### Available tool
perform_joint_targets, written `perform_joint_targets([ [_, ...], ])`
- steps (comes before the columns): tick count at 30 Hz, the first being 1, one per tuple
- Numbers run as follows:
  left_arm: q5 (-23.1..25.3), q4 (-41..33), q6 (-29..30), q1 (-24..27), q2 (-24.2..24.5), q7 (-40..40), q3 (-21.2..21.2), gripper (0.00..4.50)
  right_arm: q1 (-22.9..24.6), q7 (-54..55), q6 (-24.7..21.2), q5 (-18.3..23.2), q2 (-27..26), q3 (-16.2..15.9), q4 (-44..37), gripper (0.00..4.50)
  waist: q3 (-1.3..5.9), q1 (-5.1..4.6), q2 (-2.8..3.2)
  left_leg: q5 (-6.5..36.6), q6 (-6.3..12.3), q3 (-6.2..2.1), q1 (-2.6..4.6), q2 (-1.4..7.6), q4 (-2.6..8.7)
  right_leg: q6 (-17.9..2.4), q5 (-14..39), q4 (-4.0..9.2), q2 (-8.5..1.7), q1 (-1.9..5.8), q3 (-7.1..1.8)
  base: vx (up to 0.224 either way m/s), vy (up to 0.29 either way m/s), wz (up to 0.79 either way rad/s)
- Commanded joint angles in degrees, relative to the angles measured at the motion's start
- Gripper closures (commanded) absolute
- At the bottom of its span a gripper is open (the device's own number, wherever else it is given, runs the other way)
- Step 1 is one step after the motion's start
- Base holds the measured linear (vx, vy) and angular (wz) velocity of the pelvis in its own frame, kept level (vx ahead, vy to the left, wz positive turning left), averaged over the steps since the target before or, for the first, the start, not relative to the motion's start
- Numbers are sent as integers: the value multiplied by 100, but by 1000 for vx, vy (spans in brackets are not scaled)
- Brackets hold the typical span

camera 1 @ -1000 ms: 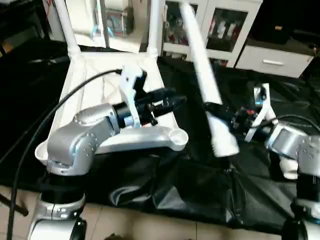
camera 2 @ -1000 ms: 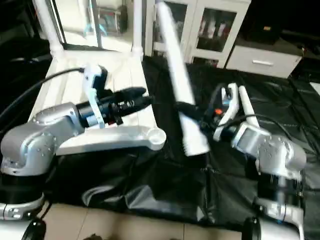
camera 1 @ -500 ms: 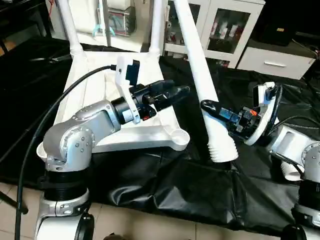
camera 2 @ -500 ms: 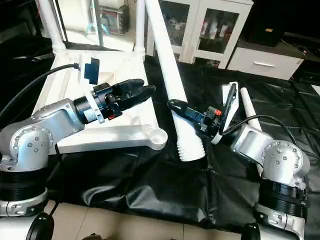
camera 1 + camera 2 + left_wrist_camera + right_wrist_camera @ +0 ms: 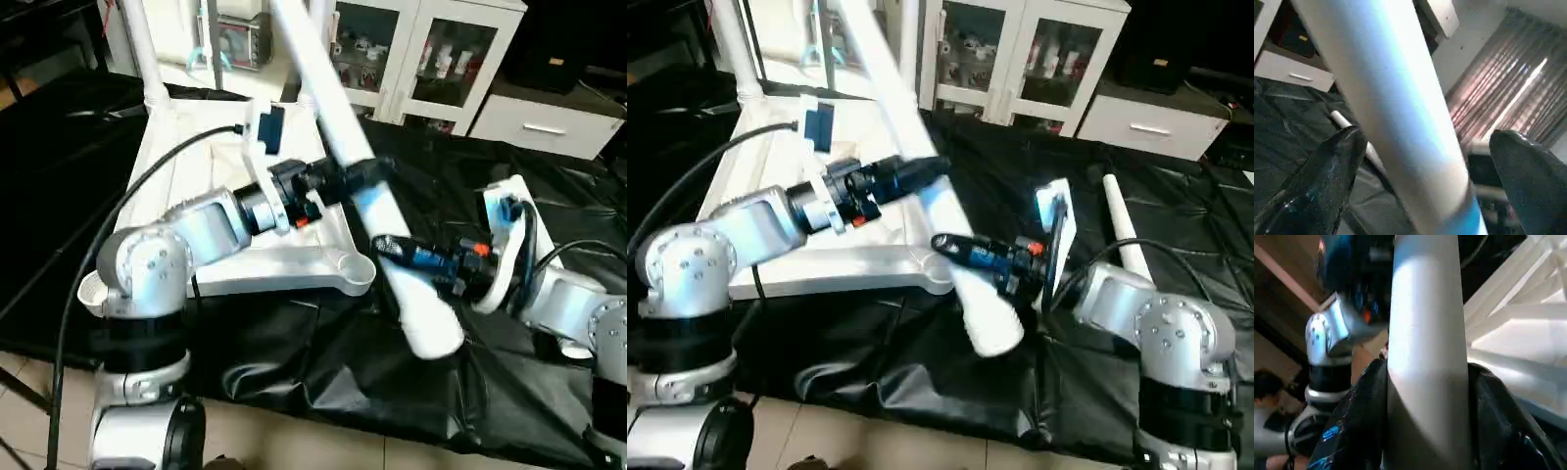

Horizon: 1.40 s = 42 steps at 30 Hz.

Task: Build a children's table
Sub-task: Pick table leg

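Note:
The children's table top (image 5: 186, 157) lies upside down on a black sheet, and a white leg (image 5: 147, 59) stands in a far corner socket. My right gripper (image 5: 390, 251) is shut on another long white leg (image 5: 328, 108) near its thick end. That leg leans up and left over the table top. My left gripper (image 5: 370, 178) is open, with its fingers (image 5: 1317, 186) on either side of the same leg (image 5: 1391, 98) higher up and gaps showing. In the right wrist view both fingers (image 5: 1359, 421) press against the leg (image 5: 1425, 357).
A loose white leg (image 5: 1122, 240) lies on the black sheet (image 5: 392, 392) beside my right arm. The near corner socket (image 5: 351, 266) of the top stands empty. A glass-door cabinet (image 5: 411, 59) and a white drawer unit (image 5: 539, 127) are behind.
The right gripper has tipped the held leg from nearly upright over to the left, above the table top. The left gripper has opened and now straddles that leg.

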<state>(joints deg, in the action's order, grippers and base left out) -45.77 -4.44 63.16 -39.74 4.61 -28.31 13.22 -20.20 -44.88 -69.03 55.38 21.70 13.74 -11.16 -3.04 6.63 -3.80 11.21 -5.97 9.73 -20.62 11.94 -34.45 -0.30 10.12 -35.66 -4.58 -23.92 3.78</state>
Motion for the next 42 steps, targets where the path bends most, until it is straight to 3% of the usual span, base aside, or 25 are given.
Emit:
perform_joint_targets([
  [1, -177, 70, 110, -119, -70, 127, 54, 0, 11, -70, 131, -69, 102, -39, -172, 268, 380, 27, -30, 465, -41, 18, -25, 41, 381, -564, 1386, 469, -267, 357, -213, 0, 0, 0],
  [7, -516, 106, 480, -178, -177, 275, 237, 0, 63, -66, 281, -123, 163, -181, -158, 268, 379, 29, -37, 418, -20, 22, -32, 44, 372, -702, 1221, 446, -272, 368, -211, 0, 0, 0],
  [8, -556, 100, 543, -177, -185, 327, 254, 27, 53, -61, 312, -129, 165, -194, -144, 268, 376, 30, -36, 438, -5, 20, -32, 45, 378, -691, 1278, 457, -272, 368, -210, 0, 0, 0],
  [17, -711, 123, 709, -155, -267, 648, 373, 84, 2, -27, 452, -147, 173, -250, -53, 268, 378, 27, -34, 455, -14, 15, -33, 50, 377, -653, 1282, 457, -271, 373, -208, 0, 0, 0],
  [23, -786, 211, 604, -224, -405, 873, 519, 161, -5, -6, 495, -135, 192, -265, -45, 268, 383, 34, -35, 377, 17, 17, -33, 46, 368, -671, 1160, 452, -270, 378, -210, 0, 0, 0],
  [33, -772, 276, 509, -287, -429, 988, 549, 239, -31, 0, 562, -125, 219, -288, -12, 268, 383, 33, -42, 372, 34, 18, -35, 45, 367, -659, 1198, 456, -272, 381, -207, 0, 0, 0],
  [35, -778, 298, 497, -311, -418, 1025, 567, 251, -36, 1, 575, -134, 227, -301, -1, 212, 388, 31, -47, 350, 29, 13, -32, 53, 369, -658, 1151, 444, -271, 381, -205, 0, 0, 0],
  [38, -655, 316, 404, -376, -286, 1061, 495, 253, -52, 13, 582, -175, 263, -356, 9, 198, 393, 34, -54, 282, 39, 14, -28, 54, 365, -680, 1058, 428, -267, 378, -204, 0, 0, 0],
  [39, -526, 287, 363, -375, -185, 1013, 363, 261, -57, 10, 625, -228, 286, -387, -8, 181, 391, 27, -81, 283, 52, 16, -29, 56, 369, -649, 1080, 447, -267, 381, -202, 0, 0, 0],
  [42, -248, 209, 300, -386, 18, 918, 29, 264, -91, 86, 835, -503, 343, -507, -47, 161, 392, 28, -73, 232, 21, 10, -22, 63, 376, -574, 1097, 431, -269, 372, -204, 0, 0, 0],
])
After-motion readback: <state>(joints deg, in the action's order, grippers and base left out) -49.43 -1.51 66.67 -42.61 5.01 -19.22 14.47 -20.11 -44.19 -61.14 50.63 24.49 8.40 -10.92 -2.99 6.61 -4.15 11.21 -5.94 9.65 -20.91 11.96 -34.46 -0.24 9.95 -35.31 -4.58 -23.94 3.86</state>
